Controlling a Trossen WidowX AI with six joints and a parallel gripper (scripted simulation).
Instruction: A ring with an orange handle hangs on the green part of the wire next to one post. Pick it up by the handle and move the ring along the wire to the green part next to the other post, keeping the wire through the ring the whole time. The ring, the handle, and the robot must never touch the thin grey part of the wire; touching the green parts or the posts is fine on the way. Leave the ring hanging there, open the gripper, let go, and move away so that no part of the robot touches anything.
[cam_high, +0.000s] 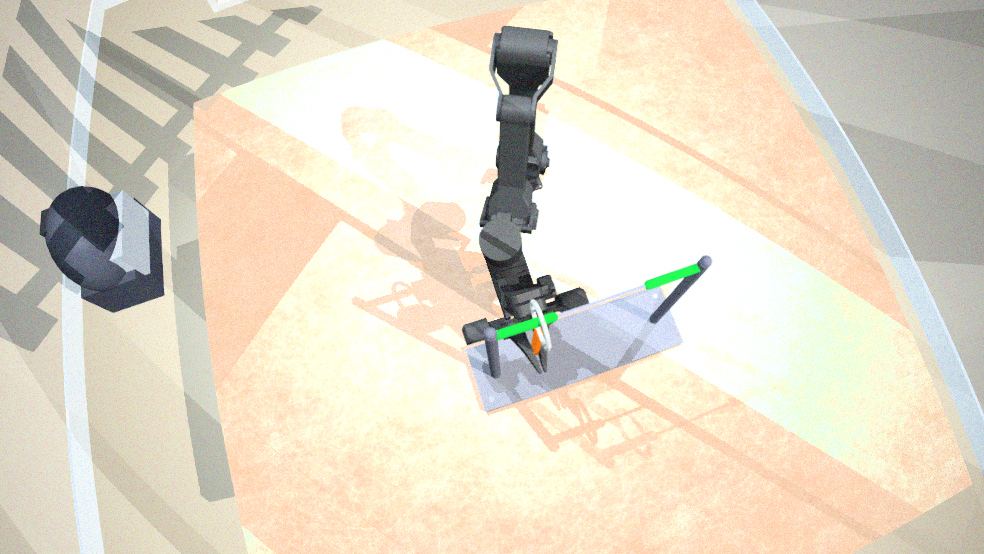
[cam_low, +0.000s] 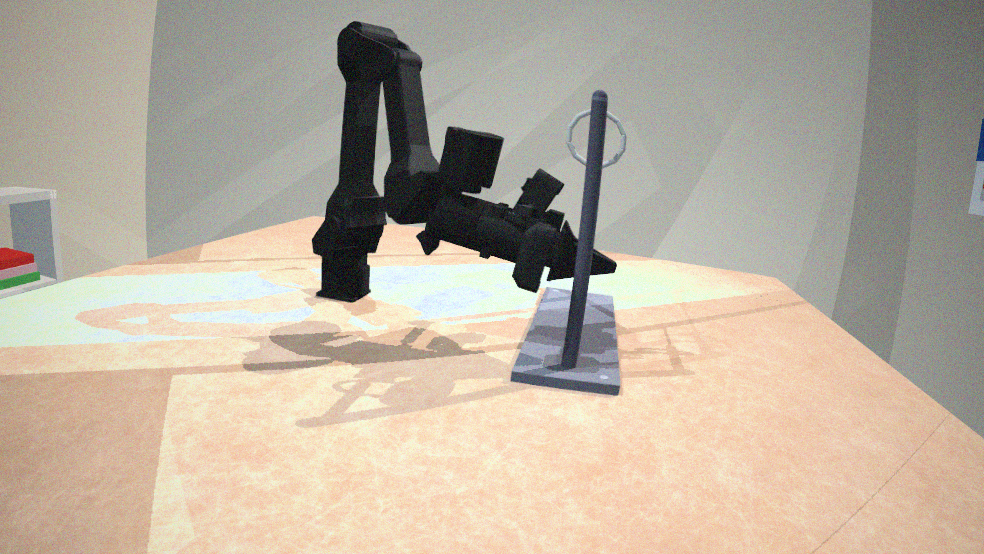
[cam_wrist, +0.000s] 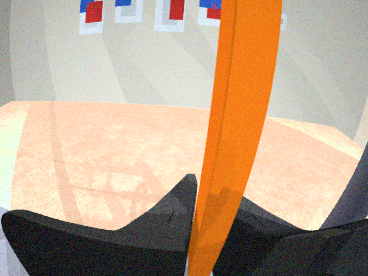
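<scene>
You have the gripper (cam_high: 541, 370) (cam_low: 612, 265) (cam_wrist: 198, 182) drawn almost fully together, its fingers pinching the orange handle (cam_high: 535, 341) (cam_wrist: 245, 100) from both sides. In your wrist view, the handle rises from between the fingers, leaning a little and running out of the top of the frame. The pale ring (cam_high: 548, 342) (cam_low: 624, 141) is upright around the starting green part (cam_high: 516, 328) of the wire, nearer that part's inner end than the post (cam_high: 493, 357) (cam_low: 589, 220) (cam_wrist: 350, 192) on the robot's right. You still have the whole crossing to make: the thin grey part (cam_high: 605, 298) lies between the ring and the other green part (cam_high: 672, 276), which runs up to the far post (cam_high: 678, 292) on the robot's left. You can see the ring's outline on both sides of the nearer post in the exterior view, but the handle is hidden there. Your arm (cam_high: 515, 151) (cam_low: 358, 130) reaches out beneath the wire, with its fingertips pointing outward and slightly down above the flat base plate (cam_high: 592, 330) (cam_low: 564, 385). You can't tell from these angles whether the ring is touching the green part. Beyond the table (cam_high: 358, 447) (cam_low: 413, 481) (cam_wrist: 100, 135), you see pictures on the wall in your wrist view.
</scene>
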